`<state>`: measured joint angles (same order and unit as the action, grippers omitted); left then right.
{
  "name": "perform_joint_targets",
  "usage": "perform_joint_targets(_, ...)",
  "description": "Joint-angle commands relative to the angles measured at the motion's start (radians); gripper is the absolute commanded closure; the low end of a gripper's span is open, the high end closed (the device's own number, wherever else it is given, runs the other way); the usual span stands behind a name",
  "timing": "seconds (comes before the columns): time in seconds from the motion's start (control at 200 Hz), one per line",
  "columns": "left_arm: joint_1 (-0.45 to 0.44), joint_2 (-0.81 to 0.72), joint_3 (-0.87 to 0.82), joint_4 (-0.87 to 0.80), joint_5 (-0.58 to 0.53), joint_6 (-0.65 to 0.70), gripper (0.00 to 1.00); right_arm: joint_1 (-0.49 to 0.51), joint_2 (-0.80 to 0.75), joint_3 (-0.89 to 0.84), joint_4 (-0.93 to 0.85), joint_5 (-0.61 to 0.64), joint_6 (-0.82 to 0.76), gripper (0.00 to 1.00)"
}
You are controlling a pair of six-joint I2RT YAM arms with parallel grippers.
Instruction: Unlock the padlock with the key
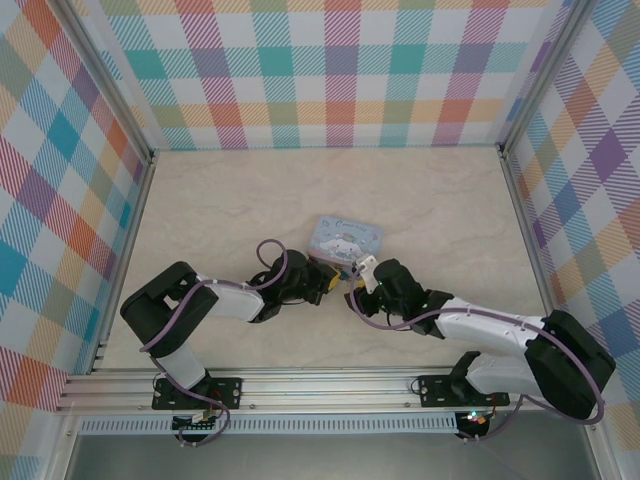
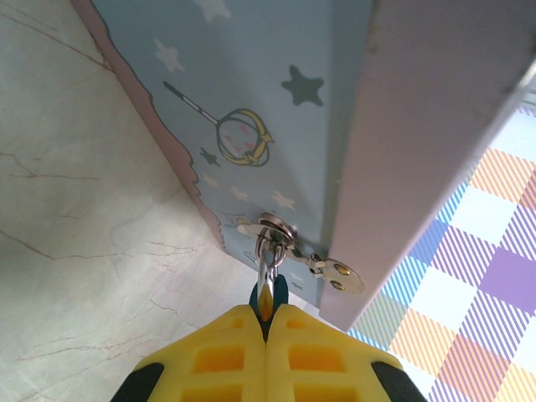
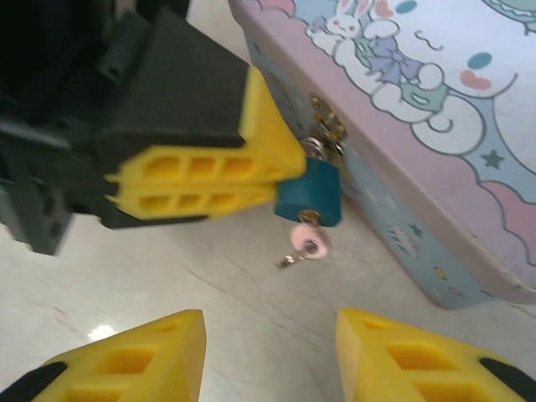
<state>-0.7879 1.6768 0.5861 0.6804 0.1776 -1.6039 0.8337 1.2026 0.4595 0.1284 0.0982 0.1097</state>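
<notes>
The left gripper point(image 3: 280, 172) is shut on nothing, its tips against the little blue padlock point(image 3: 311, 193), which hangs on the tin point(image 3: 419, 126); the key point(image 3: 308, 241) sticks out of its bottom, towards the right gripper point(image 3: 270, 331); that one's fingers are wide apart, with the key just ahead, in line with the gap.

I see my left gripper point(image 2: 266, 316) shut on nothing, its tips against the padlock point(image 2: 279, 290). Its shackle point(image 2: 266, 261) hangs from the tin's point(image 2: 251, 100) latch point(image 2: 278, 226).
</notes>
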Motion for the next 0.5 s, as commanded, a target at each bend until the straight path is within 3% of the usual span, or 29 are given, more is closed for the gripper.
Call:
perform_joint_targets(0.0, -0.008, -0.015, 0.021, -0.003, -0.012, 0.017, 1.0, 0.021, 0.046, 0.009, 0.063, 0.089, -0.114, 0.55)
perform_joint_targets(0.375, -0.006, -0.021, 0.026, -0.023, -0.013, 0.025, 1.0, 0.042, 0.165, 0.083, 0.107, 0.116, -0.195, 0.57)
perform_joint_targets(0.495, -0.006, -0.022, 0.024, -0.025, -0.017, 0.025, 1.0, 0.041, 0.185, 0.101, 0.112, 0.113, -0.2, 0.63)
